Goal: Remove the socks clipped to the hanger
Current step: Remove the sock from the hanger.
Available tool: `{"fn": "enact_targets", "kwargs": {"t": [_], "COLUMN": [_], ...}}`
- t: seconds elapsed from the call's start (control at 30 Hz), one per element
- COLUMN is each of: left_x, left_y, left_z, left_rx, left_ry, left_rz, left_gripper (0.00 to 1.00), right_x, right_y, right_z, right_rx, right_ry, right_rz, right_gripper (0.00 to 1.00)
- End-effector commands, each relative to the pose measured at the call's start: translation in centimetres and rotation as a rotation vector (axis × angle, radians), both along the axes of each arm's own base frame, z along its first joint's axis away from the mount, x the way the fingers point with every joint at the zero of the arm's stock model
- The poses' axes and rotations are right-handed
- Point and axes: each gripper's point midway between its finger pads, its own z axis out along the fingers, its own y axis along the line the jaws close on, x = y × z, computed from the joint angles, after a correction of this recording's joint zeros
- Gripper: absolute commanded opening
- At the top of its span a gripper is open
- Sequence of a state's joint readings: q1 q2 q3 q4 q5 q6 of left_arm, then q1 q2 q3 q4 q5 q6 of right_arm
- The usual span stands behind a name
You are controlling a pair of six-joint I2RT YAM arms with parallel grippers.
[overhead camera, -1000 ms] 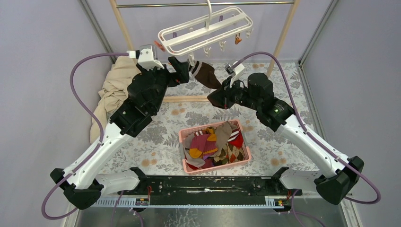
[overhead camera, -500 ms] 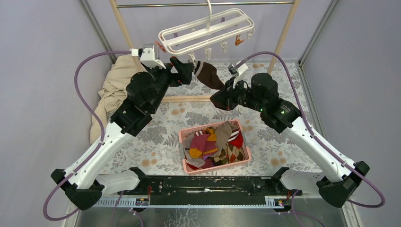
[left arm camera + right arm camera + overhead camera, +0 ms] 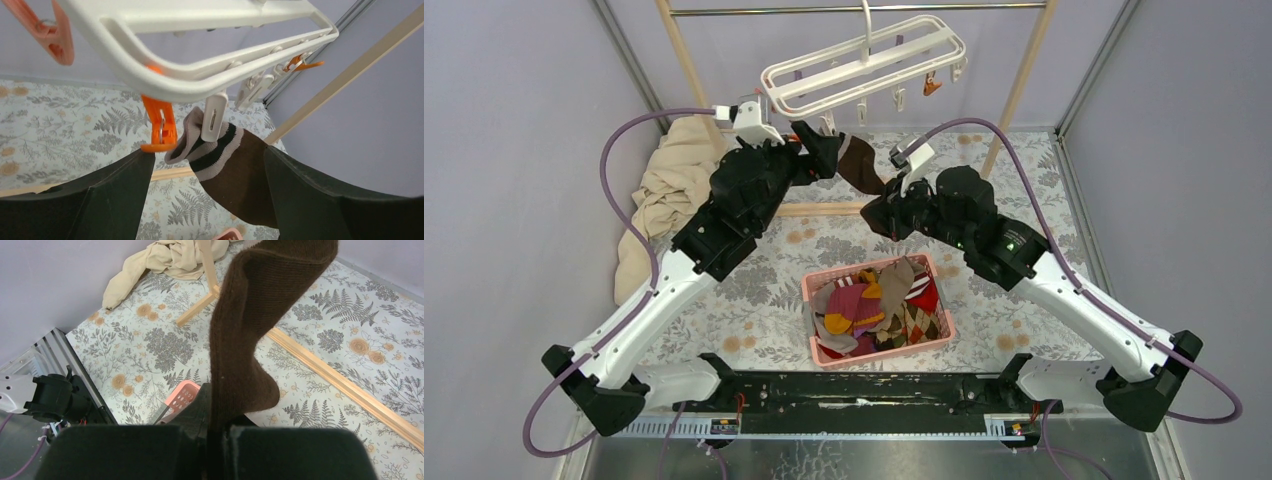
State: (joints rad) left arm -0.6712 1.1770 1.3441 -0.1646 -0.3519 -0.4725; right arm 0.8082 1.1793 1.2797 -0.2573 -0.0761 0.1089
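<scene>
1 brown sock (image 3: pixel 240 185) with a beige-and-black striped cuff hangs from a white clip (image 3: pixel 214 119) on the white hanger (image 3: pixel 864 62), just beside an orange clip (image 3: pixel 160 125). The left claw (image 3: pixel 827 148) gapes wide, its 2 fingers flanking the cuff. The right claw (image 3: pixel 217 440) is pinched tight on the sock's lower end.

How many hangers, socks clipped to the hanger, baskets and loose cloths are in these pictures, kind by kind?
White plastic multi-bar hanger: 1
Brown sock with striped cuff, clipped to the hanger: 1
Pink plastic basket: 1
Beige crumpled cloth: 1
Total: 4
</scene>
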Motion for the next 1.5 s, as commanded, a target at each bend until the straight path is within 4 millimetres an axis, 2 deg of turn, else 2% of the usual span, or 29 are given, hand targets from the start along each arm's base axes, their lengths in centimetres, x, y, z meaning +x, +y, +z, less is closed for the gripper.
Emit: {"fn": "enact_targets", "kwargs": {"t": [0.0,0.07,0.17,0.23,0.3,0.43,0.63,0.93,1.07,1.2,1.27,1.33,1.47], "left_x": [-0.9,-2.2,-4.2,-5.5,-6.9,-8.3,-10.5,-12.3,-12.7,-12.9,-13.1,-13.3,-13.5], "left_y": [0.7,0.9,1.0,1.5,1.7,0.4,-1.8,-2.6,-2.7,-3.5,-3.7,-3.8,-4.2], "left_z": [-1.3,-3.1,-4.4,-4.7,-4.1,-4.3,-5.8,-7.5,-7.0,-6.8,-6.5,-6.3,-6.3], "left_rx": [-0.064,-0.085,-0.113,-0.132,-0.174,-0.224,-0.331,-0.4,-0.419,-0.427,-0.442,-0.448,-0.421], "left_ry": [0.044,0.073,0.081,0.066,0.022,-0.024,-0.069,-0.168,-0.211,-0.224,-0.241,-0.259,-0.259], "left_rz": [0.005,-0.022,-0.077,-0.102,-0.147,-0.253,-0.429,-0.546,-0.568,-0.616,-0.636,-0.652,-0.674], "left_gripper": [0.86,0.86,0.86,0.86,0.87,0.88,0.88,0.88,0.88,0.88,0.87,0.82,0.53], "right_x": [0.3,0.4,0.0,-0.4,-0.7,-1.2,-1.1,-1.4,-1.5,-1.6,-1.6,-1.5,-1.6], "right_y": [0.4,0.5,1.2,1.7,2.3,3.2,4.6,5.9,6.3,6.8,7.2,7.4,7.5], "right_z": [3.2,3.1,3.1,3.3,3.2,3.5,4.3,4.3,4.2,3.8,4.2,4.1,4.2], "right_rx": [0.037,0.036,0.056,0.08,0.096,0.144,0.213,0.275,0.28,0.291,0.317,0.326,0.337], "right_ry": [-0.095,-0.097,-0.079,-0.068,-0.054,-0.029,0.02,0.088,0.1,0.125,0.119,0.126,0.132], "right_rz": [-0.025,-0.037,-0.009,0.022,0.046,0.087,0.103,0.136,0.147,0.165,0.179,0.179,0.181], "right_gripper": [0.0,0.0,0.0,0.0,0.0,0.0,0.0,0.0,0.0,0.0,0.0,0.0,0.0]}}
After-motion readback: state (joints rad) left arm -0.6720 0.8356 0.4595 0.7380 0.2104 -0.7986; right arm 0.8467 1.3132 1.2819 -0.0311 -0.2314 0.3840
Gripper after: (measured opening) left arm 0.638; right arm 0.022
